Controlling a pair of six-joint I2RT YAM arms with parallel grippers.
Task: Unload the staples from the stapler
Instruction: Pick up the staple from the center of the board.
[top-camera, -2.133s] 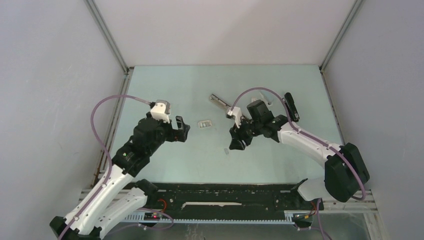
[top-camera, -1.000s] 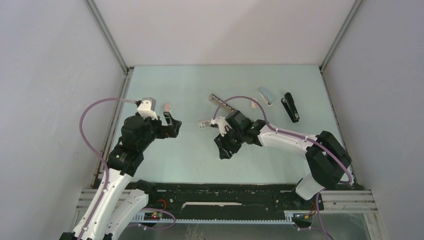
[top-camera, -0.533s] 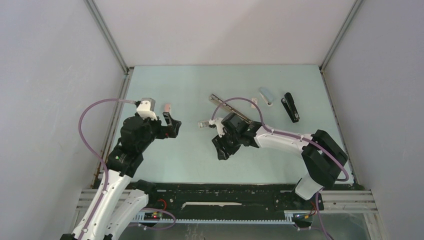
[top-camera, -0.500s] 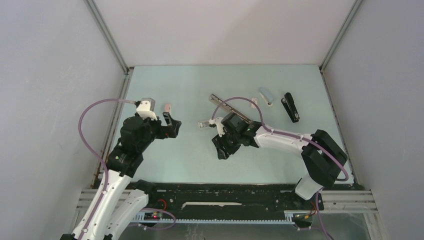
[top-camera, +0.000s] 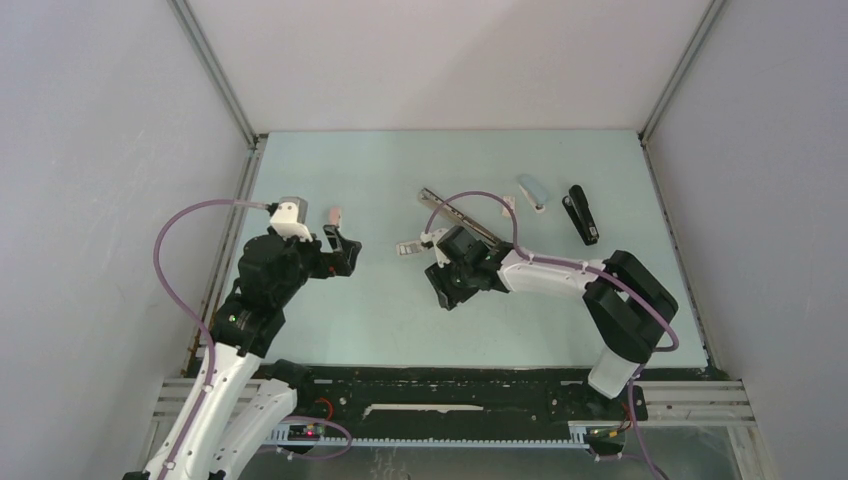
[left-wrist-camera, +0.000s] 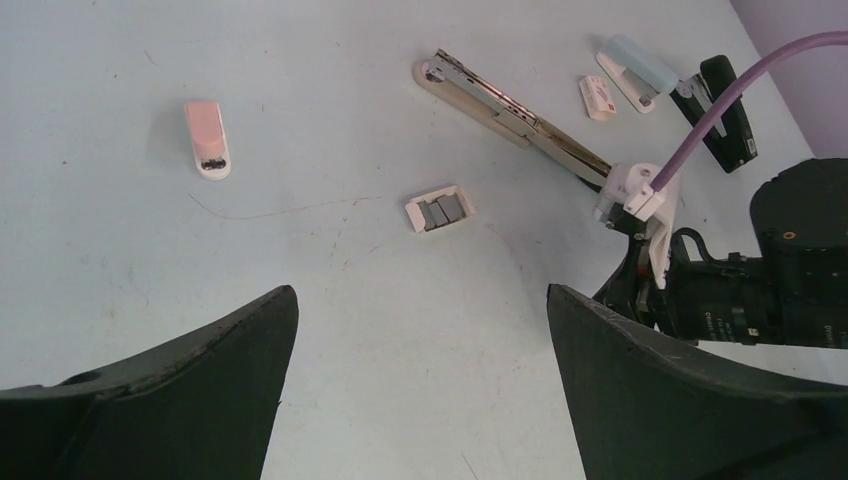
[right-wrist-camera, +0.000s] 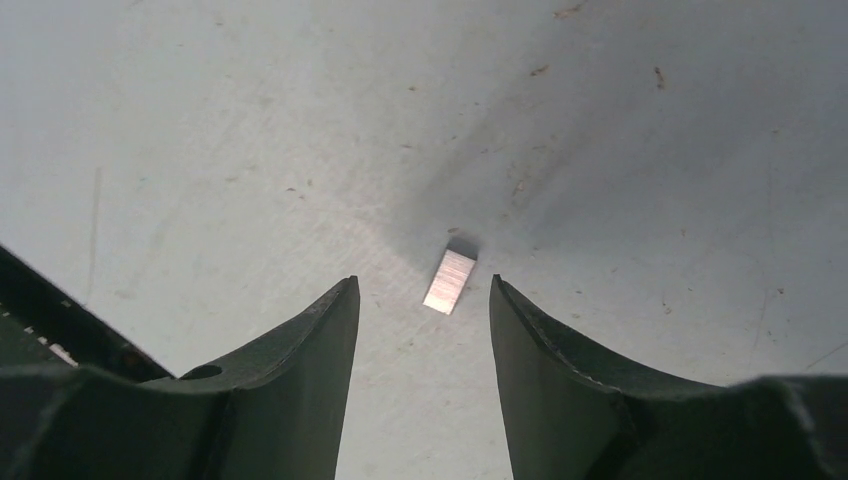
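Pale green table (top-camera: 380, 170), grey walls. Stapler (left-wrist-camera: 510, 110) lies opened, rail bare as far as seen. Staple strip (right-wrist-camera: 449, 281) loose on table, between half-open jaws of right gripper (right-wrist-camera: 421, 285), untouched. More staples (left-wrist-camera: 443, 210) in tray (left-wrist-camera: 411, 213). Left gripper (left-wrist-camera: 420, 300) wide, empty. Likely left: moving strip to tray.

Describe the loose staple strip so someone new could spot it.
On the pale green table, find the right gripper near the middle, pointing down. Between its open fingers lies the staple strip, touching neither. It is a lone bare silvery rectangle, unlike the staples sitting in the white tray nearby.
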